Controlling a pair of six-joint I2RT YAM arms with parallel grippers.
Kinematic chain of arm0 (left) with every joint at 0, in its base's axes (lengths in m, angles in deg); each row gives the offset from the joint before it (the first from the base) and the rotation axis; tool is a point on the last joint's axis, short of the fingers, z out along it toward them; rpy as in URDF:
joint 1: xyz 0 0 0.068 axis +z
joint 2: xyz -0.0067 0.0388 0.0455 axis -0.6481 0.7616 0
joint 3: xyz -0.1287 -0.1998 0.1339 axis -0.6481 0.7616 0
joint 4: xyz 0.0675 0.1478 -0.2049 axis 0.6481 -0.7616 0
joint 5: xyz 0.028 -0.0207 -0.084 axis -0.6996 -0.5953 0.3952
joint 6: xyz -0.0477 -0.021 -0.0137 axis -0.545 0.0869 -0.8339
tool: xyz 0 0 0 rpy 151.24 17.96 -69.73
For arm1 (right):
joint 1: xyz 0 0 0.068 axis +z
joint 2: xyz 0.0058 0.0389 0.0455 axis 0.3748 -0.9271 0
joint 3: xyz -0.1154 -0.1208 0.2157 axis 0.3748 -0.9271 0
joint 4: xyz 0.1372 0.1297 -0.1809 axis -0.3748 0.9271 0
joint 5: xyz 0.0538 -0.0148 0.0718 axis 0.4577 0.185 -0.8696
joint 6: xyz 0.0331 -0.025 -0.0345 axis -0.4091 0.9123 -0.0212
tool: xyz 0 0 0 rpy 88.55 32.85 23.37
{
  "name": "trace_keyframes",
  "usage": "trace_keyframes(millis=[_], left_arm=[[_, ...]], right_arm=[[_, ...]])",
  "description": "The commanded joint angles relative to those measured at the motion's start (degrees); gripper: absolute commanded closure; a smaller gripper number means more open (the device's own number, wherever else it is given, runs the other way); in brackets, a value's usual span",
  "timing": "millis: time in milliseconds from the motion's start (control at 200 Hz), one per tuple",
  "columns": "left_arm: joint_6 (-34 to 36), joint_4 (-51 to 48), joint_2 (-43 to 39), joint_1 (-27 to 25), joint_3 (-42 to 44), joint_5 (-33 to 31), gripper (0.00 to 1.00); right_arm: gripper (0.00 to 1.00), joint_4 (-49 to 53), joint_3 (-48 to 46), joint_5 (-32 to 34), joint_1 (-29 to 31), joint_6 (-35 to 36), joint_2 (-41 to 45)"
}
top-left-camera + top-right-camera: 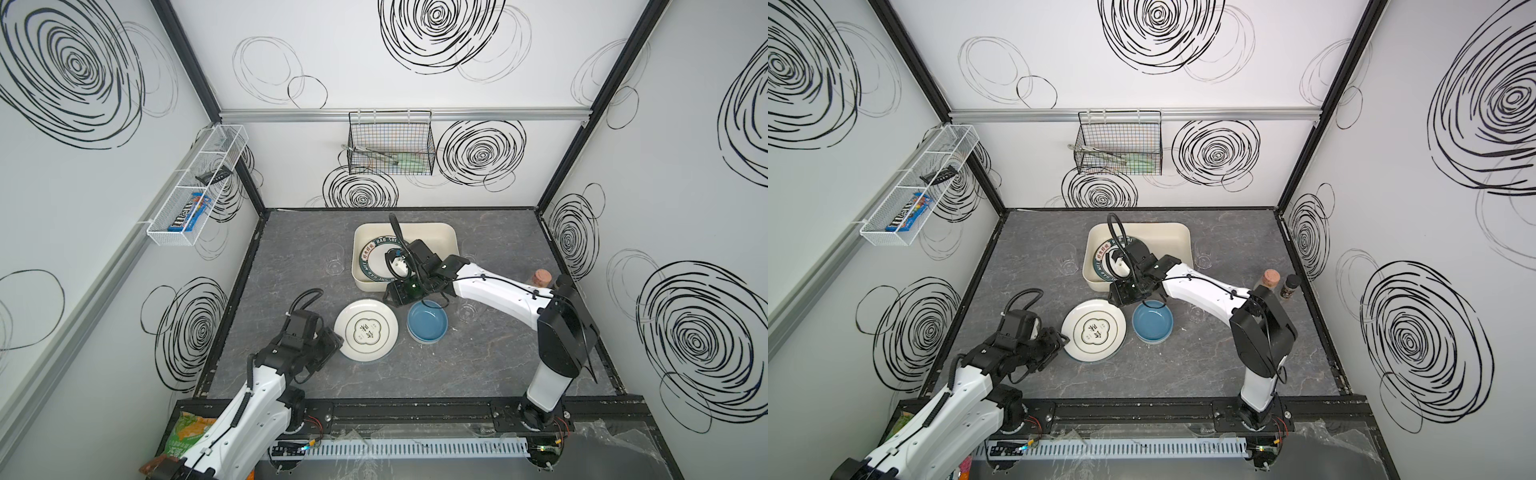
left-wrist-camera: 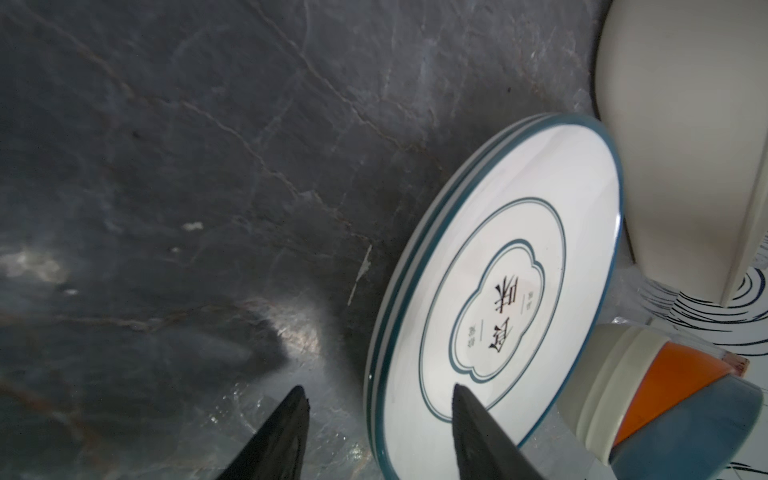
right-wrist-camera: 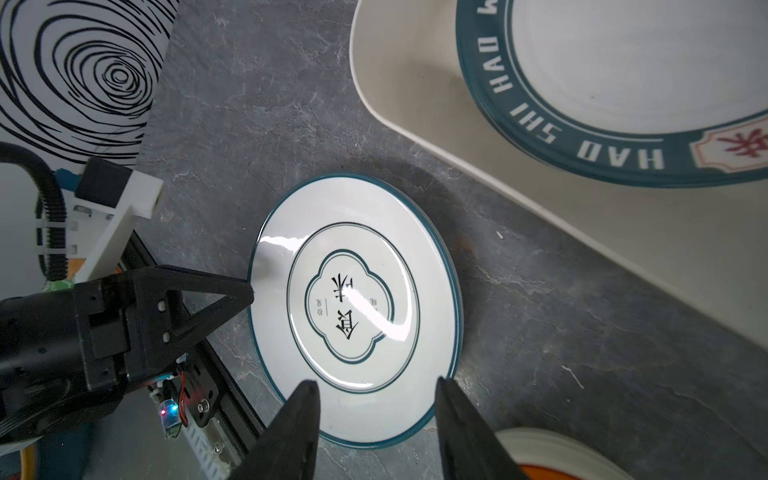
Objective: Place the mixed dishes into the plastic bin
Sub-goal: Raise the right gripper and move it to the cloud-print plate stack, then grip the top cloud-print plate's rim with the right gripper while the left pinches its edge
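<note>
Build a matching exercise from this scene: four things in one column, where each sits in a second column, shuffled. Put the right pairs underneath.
Things
1. lettered green-rimmed plate
2. thin-lined white plate
3. blue bowl
4. black wire basket

Places
A. hung on the back wall
B. inside the plastic bin
C. topmost in a stack of bowls
D. on the table, its edge between the open jaws of the left gripper

Pairs: 1-B, 2-D, 3-C, 4-A
</note>
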Motion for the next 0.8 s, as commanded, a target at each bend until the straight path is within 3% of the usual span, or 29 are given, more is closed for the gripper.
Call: trace_keyframes(millis=[0, 795], left_arm=[[0.0, 3.7, 0.2, 0.2, 0.8, 0.6, 0.43], [-1.3, 6.4, -0.9, 0.3, 2.9, 3.0, 0.53]], right_arm=[[0.49, 3.7, 3.3, 2.9, 1.5, 1.3, -2.3], [0.45, 12.0, 15.1, 11.7, 4.8, 2.8, -15.1]])
